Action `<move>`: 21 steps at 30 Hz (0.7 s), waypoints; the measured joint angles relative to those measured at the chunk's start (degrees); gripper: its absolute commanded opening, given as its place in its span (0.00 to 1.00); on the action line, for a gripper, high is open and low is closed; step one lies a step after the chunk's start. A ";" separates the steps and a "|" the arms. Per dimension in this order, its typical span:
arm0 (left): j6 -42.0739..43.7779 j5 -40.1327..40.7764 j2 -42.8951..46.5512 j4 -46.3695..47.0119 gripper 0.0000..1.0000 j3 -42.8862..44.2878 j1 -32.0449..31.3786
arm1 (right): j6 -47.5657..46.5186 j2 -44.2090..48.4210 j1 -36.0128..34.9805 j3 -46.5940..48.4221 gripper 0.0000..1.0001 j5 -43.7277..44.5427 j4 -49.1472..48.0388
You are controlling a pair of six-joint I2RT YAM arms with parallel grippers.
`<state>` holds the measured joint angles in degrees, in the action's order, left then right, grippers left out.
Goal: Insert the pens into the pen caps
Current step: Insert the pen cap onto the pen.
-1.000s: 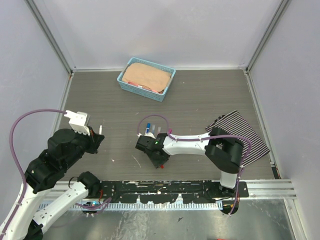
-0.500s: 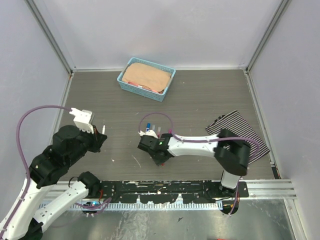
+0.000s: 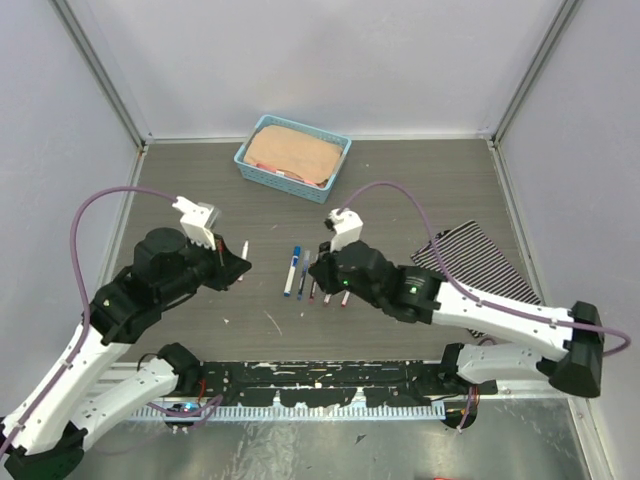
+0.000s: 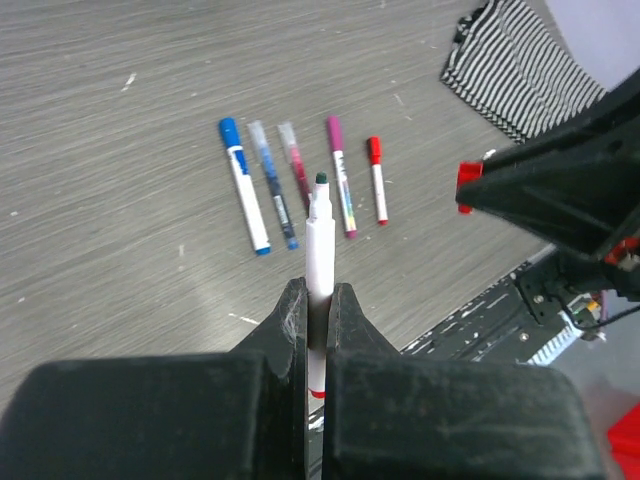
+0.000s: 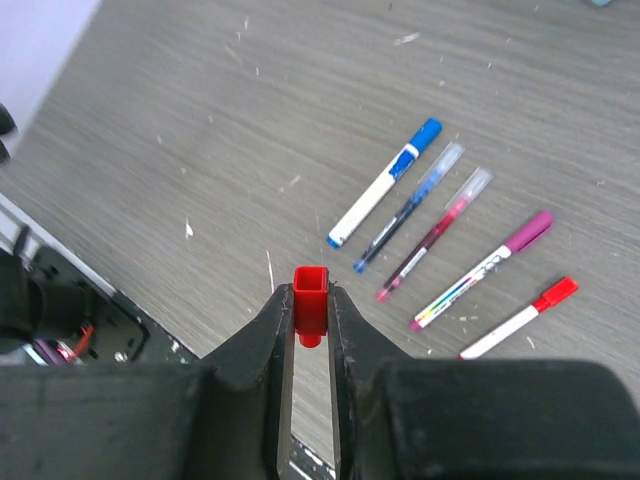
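Uncapped pen in the left fingers, red cap in the right fingers.
The left fingers are clamped tight on the white barrel, its dark tip pointing out past them. The right fingers are narrowed on the cap, pinching it at their tips. Beyond both pairs, five capped pens lie side by side on the tabletop.

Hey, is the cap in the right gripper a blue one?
No, the cap pinched in the right gripper is red, seen plainly in the right wrist view.
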<state>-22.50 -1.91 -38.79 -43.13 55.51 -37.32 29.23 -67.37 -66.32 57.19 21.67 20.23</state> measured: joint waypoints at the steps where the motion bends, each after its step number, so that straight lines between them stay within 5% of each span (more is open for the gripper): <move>1: -0.39 -0.26 -0.24 0.94 0.00 -0.33 -0.50 | 0.00 1.88 1.05 -1.68 0.00 -0.79 -1.90; 8: -3.78 2.86 -4.35 7.43 0.00 -2.32 -11.39 | 3.78 13.51 11.37 -10.01 0.00 -7.96 -12.81; 21: -2.82 16.28 -11.78 25.86 0.00 -4.35 -33.79 | 9.35 28.68 11.63 -26.99 0.00 -11.17 -41.94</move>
<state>-25.32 14.37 -50.57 -17.28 51.16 -71.11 38.59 -38.70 -54.70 30.20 10.50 -21.71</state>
